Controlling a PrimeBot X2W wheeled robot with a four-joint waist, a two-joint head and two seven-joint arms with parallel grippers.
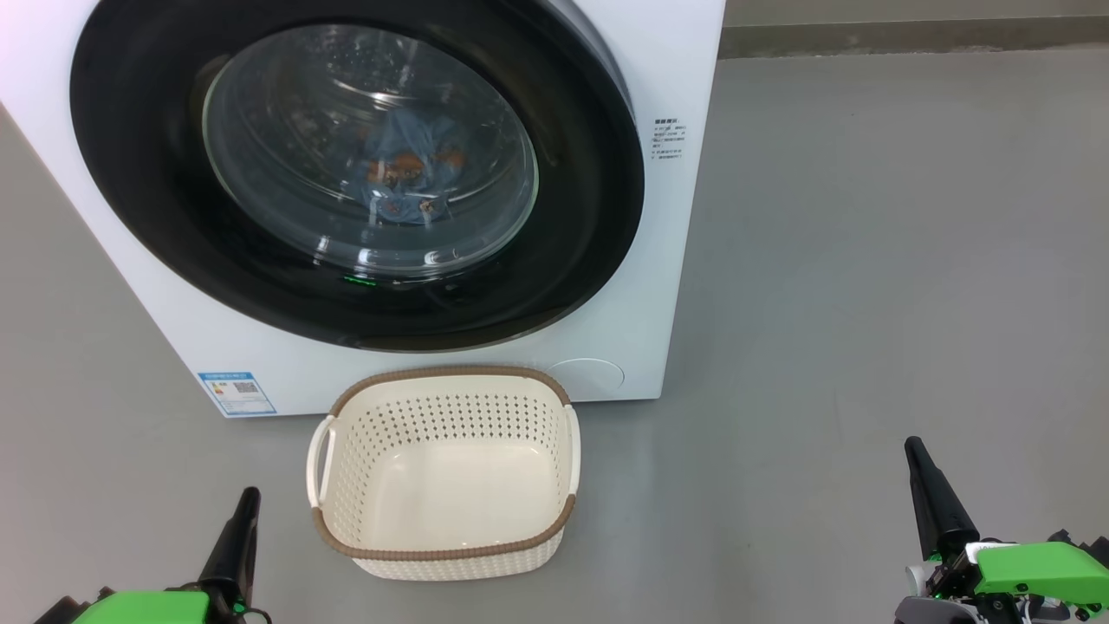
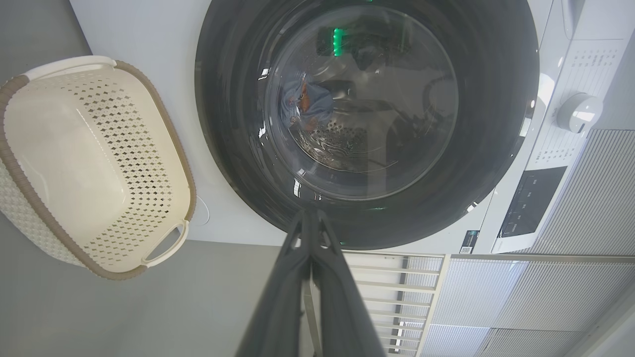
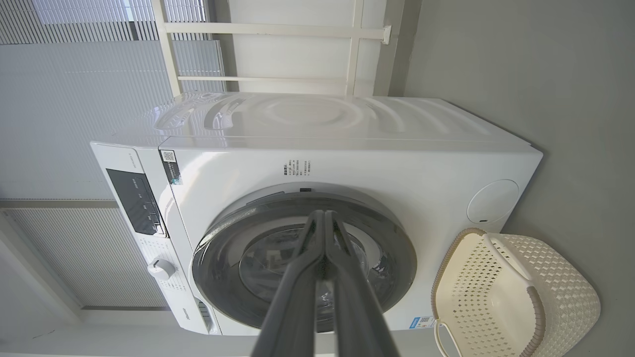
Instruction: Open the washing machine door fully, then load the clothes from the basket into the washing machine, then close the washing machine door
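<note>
Glossy black plastic is forming the wide rim of the washing machine door (image 1: pixel 329 225), and its bulging clear glass bowl is facing us. The door is lying against the white front of the washing machine (image 1: pixel 667 260). We are judging it as closed, though we cannot tell whether the latch is caught. Through the glass we are seeing the clothes (image 1: pixel 407 165), light blue fabric with orange-brown prints, lying low inside the perforated steel drum (image 2: pixel 342 139). The basket (image 1: pixel 450 374) is cream plastic with punched sides and a brown woven-look rim. It is standing on the smooth grey floor (image 1: pixel 866 260) just in front of the machine, with nothing in it and one handle at each side.

The left gripper (image 1: pixel 249 498) and the right gripper (image 1: pixel 914 446) are hanging low, both well apart from the door. In each wrist view the two dark fingers are meeting at their tips with nothing between them, so both are clenched and carrying nothing.

The door is lying ahead of and above both grippers. The left one is nearer, just left of the basket and below the door's lower rim, while the right one is far off beyond the machine's right corner. The door is round, so no long axis is guiding us. Only its flat face matters. If a last push is needed, we are expecting it to go straight forward onto the hard rim, where slim tips may slide.
</note>
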